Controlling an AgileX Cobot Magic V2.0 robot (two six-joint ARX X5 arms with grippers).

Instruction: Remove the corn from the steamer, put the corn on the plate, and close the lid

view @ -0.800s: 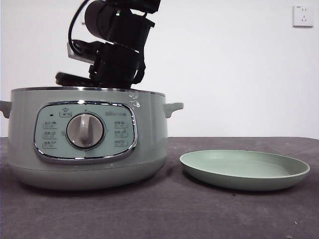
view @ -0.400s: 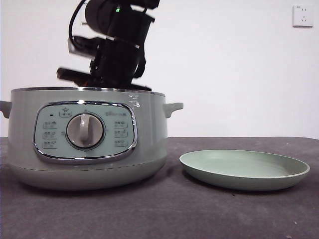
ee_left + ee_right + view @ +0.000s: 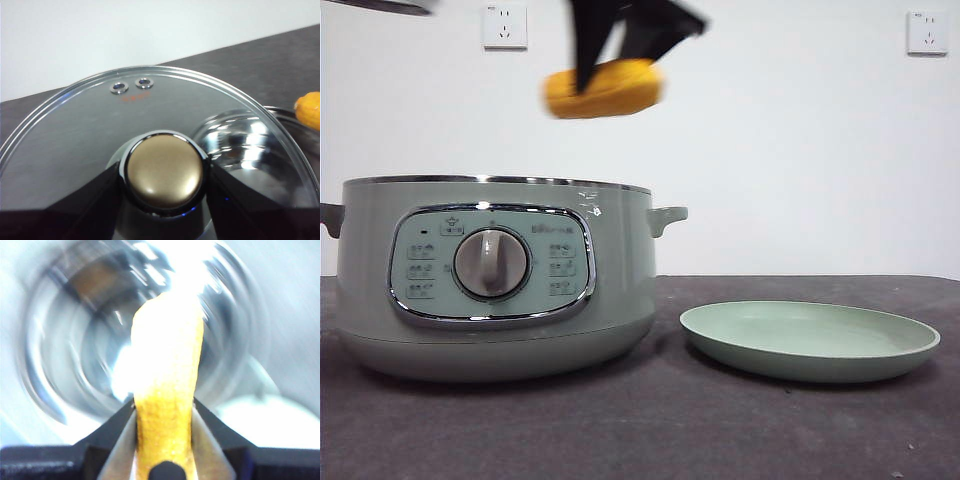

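Your right hand (image 3: 620,75) is clamped across the corn (image 3: 603,88), which hangs high above the open steamer (image 3: 495,275), not yet over the plate (image 3: 810,340) on the bench (image 3: 720,430). The cob is glossy and sticks far out beyond the jaws, so a quick swing could twist it loose and drop it into the pot or short of the plate. Your left hand (image 3: 165,200) grips the knob of the lid (image 3: 100,125), held off to the side; tilting it risks a slip.
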